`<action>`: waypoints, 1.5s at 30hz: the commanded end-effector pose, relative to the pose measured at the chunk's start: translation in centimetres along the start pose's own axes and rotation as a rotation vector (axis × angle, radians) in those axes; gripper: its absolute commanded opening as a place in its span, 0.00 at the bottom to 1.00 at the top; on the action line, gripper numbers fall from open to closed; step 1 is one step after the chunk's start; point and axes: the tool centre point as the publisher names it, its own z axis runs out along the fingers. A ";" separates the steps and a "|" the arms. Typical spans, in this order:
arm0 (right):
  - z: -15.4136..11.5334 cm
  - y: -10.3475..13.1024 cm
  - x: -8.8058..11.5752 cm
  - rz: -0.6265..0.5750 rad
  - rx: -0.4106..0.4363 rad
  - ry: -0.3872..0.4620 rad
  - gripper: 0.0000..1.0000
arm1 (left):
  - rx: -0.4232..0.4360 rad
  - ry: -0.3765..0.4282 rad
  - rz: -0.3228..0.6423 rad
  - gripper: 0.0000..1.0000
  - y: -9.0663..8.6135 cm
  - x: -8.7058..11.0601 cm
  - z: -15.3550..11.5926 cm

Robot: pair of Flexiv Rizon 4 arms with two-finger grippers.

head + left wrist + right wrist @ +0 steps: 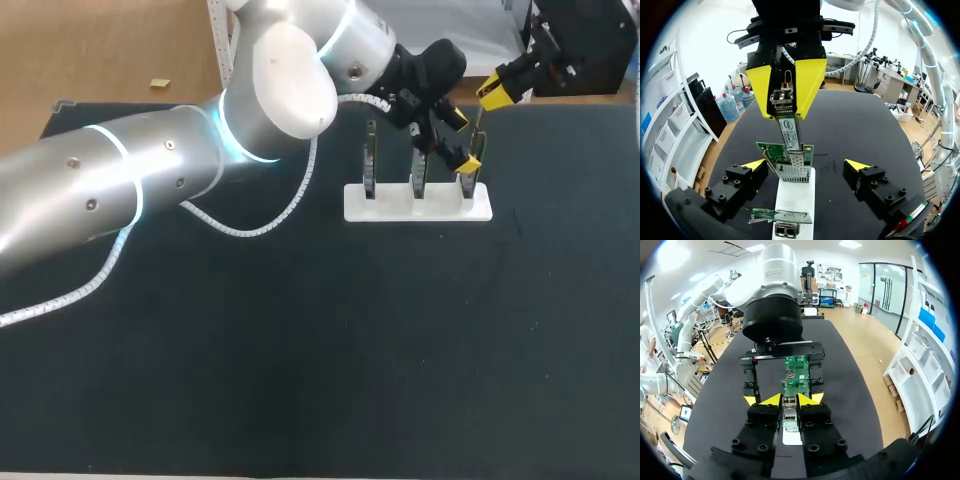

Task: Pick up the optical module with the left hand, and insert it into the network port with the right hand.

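The optical module [789, 127], a slim metal stick with a white label, hangs upright with my right gripper [787, 112] shut on its upper end. Its lower end meets the metal network port [792, 167] on a green card standing at the right end of the white rack [418, 205]. My left gripper [805, 164] is open, its yellow tips on either side of that card without touching it. In the right wrist view my right gripper [790, 399] is shut on the module [790, 410], with the green cards [796, 372] ahead. In the head view my right gripper [493, 95] hovers above the rack's right end, my left gripper [463, 142] beside it.
The rack holds three upright cards in a row, the other two [370, 160] [419, 170] to the left of the one the module meets. The left arm [150, 180] and its white cable [250, 225] cross the table's back left. Black mat [400, 340] extends in front.
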 end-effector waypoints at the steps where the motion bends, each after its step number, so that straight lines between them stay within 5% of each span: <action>1: 0.2 0.1 0.2 0.001 0.003 0.000 0.00 | 0.004 0.005 -0.001 1.00 0.3 -0.1 0.1; 45: 0.6 0.4 0.6 0.005 -0.002 0.021 0.00 | 0.004 0.005 -0.001 1.00 0.3 -0.1 0.1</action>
